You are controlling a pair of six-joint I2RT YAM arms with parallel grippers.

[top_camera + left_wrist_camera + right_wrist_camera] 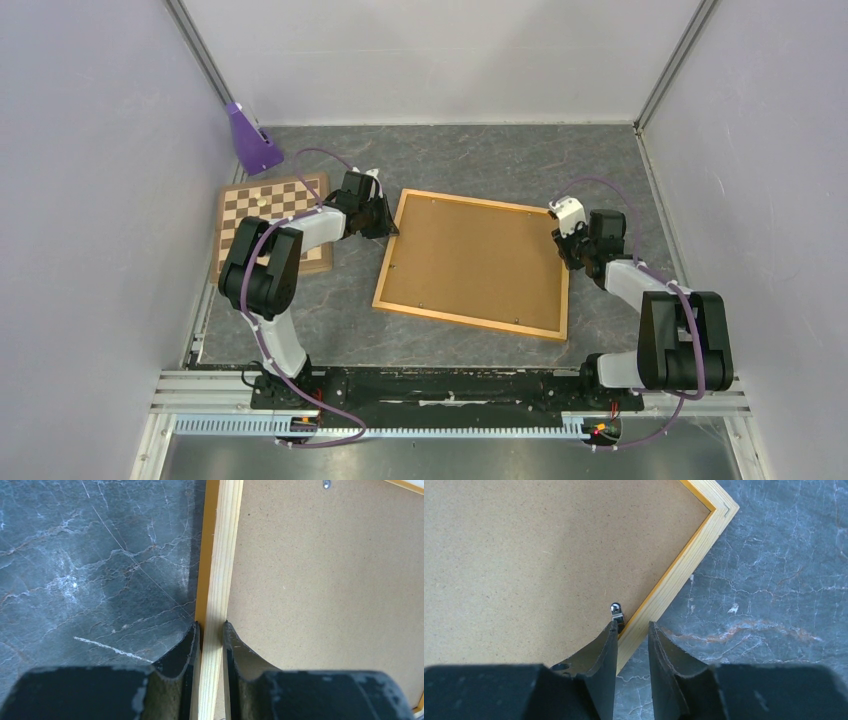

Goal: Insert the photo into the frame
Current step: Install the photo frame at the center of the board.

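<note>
**A:** What has the left gripper (210, 630) got?

**B:** The left rail of the frame (470, 262). Its jaws are nearly closed. One finger is on the outside, over the table (340, 300), and the other is over the fibreboard back (325, 580). Both press against the pale wood.

**A:** And the right gripper (633, 627)?

**B:** Its gap is narrow too, astride the right rail near the far right corner. The rail crosses between the fingers at a slant. The inner finger touches a small metal clip (616, 611), and the outer one sits against the rail's outside edge. It looks like a grip.

**A:** Where is the frame?

**B:** Mid-table, between the two arms, back side up. Its longer sides run roughly left to right, and it is twisted a little off square with the table's edge. The chessboard (265, 210) lies to its left.
</note>
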